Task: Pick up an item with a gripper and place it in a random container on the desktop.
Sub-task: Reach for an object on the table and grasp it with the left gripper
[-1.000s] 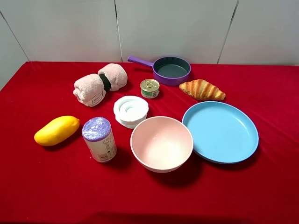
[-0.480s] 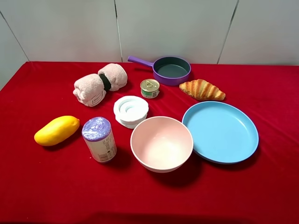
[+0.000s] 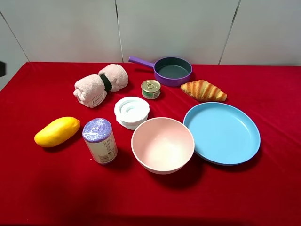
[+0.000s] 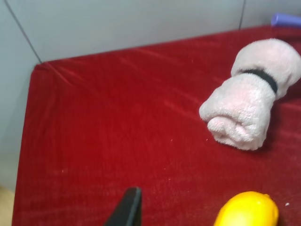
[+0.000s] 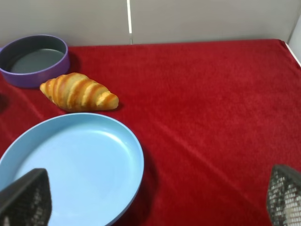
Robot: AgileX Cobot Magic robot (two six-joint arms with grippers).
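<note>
Far left of the pink bowl (image 3: 162, 145), a dark sliver (image 3: 2, 68) (likely the left arm starting its reach) newly appears. The mango (image 3: 57, 131), also left of it, lies untouched. I cannot tell the left gripper's (image 4: 128, 209) spread; the right gripper (image 5: 155, 200) gapes wide, empty.

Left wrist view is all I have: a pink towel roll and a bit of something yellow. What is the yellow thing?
Observer: A whole mango, lying beside a purple-topped jar.
Operator: Any container close by?
Observer: An empty pink bowl, just right of that jar in the high view.
Operator: Is the right gripper busy?
Observer: No, the right gripper is open and holds nothing.
</note>
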